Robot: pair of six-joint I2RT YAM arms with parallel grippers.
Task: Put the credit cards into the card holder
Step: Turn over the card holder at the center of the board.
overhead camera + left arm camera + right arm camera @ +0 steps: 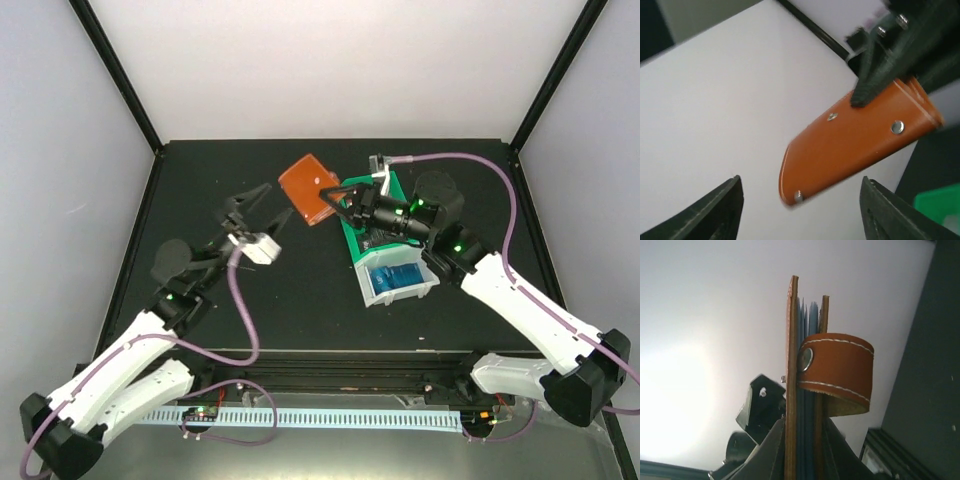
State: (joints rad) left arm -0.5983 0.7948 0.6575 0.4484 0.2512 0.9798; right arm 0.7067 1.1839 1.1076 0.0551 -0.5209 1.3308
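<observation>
The brown card holder [308, 187] is lifted off the table, with my right gripper [330, 203] shut on its near end. In the right wrist view the card holder [791, 365] stands edge-on between my right gripper [804, 440] fingers. Blue credit cards [806, 335] sit between its covers, and its snap tab [837, 370] curls out to the right. My left gripper [262, 208] is open just left of the holder. In the left wrist view my left gripper [800, 215] has nothing between its fingers, and the card holder [850, 150] hangs ahead of it.
A green-and-white divided tray [351, 238] lies under the right arm. Its white compartment holds more blue credit cards [395, 278]. White walls enclose the black table on three sides.
</observation>
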